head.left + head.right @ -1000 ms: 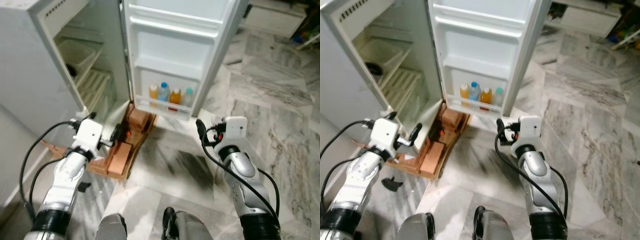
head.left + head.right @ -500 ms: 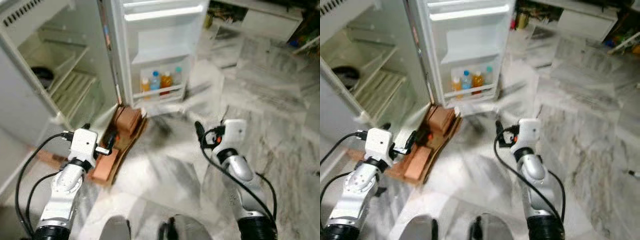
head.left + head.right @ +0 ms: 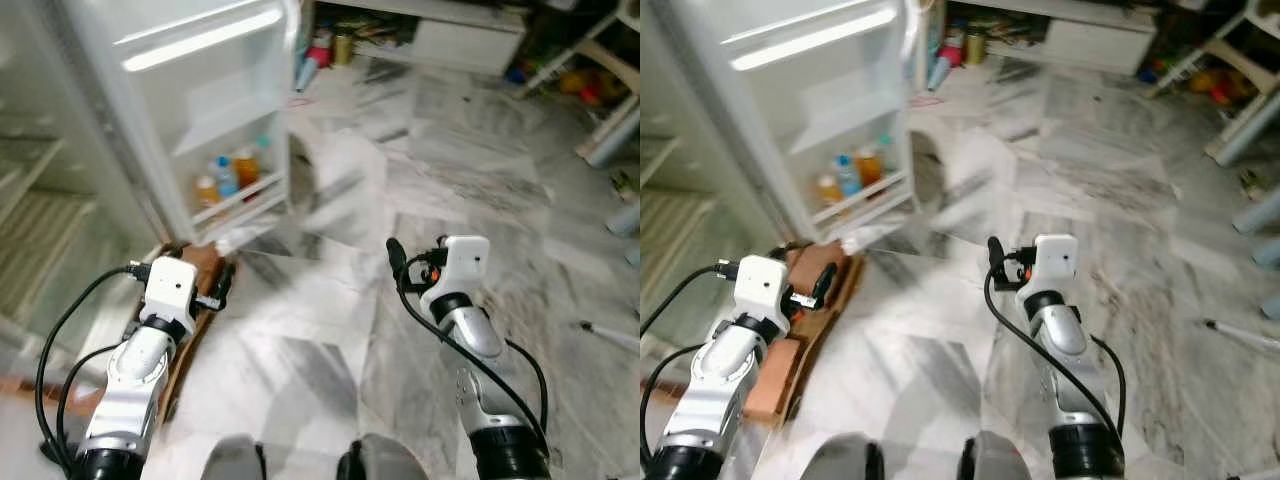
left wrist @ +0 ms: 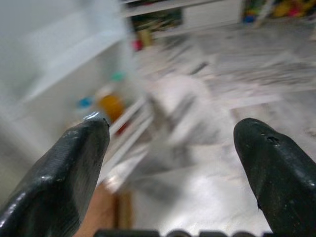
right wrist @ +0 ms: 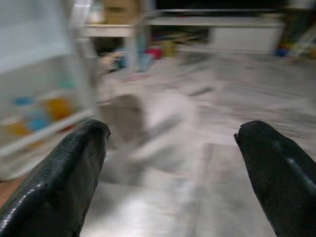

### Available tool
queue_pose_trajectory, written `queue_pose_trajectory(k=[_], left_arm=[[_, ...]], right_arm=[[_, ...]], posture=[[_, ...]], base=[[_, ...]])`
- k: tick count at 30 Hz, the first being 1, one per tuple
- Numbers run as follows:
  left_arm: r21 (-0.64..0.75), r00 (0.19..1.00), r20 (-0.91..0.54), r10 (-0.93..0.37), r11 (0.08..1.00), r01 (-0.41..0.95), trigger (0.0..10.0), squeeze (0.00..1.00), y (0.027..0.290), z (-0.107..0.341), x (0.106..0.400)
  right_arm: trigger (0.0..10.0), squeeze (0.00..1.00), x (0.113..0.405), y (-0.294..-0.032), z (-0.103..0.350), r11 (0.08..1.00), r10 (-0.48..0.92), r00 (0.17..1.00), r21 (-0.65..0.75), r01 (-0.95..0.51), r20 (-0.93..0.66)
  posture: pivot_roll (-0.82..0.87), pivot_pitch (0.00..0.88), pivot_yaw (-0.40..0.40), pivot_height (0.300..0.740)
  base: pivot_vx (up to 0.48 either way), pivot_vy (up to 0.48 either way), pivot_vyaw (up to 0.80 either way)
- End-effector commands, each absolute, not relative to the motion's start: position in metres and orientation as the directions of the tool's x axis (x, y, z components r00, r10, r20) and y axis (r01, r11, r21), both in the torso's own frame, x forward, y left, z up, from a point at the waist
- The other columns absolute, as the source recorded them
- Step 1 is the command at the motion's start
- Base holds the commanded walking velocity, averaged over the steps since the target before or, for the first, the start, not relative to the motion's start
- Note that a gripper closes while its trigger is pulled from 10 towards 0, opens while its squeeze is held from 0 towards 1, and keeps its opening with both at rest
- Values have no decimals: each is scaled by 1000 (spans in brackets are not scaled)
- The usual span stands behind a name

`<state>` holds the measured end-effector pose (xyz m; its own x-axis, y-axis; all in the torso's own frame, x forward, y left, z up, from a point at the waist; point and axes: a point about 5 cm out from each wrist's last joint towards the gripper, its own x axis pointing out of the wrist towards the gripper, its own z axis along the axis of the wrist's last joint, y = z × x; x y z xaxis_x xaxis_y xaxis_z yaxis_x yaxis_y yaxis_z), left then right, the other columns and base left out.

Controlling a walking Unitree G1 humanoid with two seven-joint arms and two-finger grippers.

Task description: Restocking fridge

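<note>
Left eye view: the camera's swung right since a second ago, so the fridge door (image 3: 200, 120) with its bottles (image 3: 232, 175) on the bottom shelf now sits far left, probably heading off for more stock. Left wrist view: left gripper (image 4: 170, 148) spread wide, empty. Right wrist view: right gripper (image 5: 173, 153) likewise, both arms raised forward.

Your fridge door (image 3: 200, 110) stands open at 10 o'clock, bottles (image 3: 228, 178) in its bottom shelf; both arms are raised over the marble floor (image 3: 330, 330).
</note>
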<state>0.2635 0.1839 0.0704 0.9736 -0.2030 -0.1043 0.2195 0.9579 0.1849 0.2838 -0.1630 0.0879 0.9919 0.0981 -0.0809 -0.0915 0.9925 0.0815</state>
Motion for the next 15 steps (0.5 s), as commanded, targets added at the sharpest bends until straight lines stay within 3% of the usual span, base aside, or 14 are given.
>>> queue_pose_trajectory(k=[1, 15], left_arm=[[195, 970, -102, -219, 952, 235, 10000, 0, 181, 72, 263], [222, 980, -75, -182, 955, 195, 10000, 0, 197, 82, 271]], right_arm=[[10000, 0, 286, -165, 91, 993, 90, 994, 85, -84, -68], [10000, 0, 278, -170, 104, 996, 53, 999, 79, -52, -8]], posture=[[55, 102, -37, 740], [37, 94, -29, 740]], base=[[472, 0, -800], [474, 0, -800]])
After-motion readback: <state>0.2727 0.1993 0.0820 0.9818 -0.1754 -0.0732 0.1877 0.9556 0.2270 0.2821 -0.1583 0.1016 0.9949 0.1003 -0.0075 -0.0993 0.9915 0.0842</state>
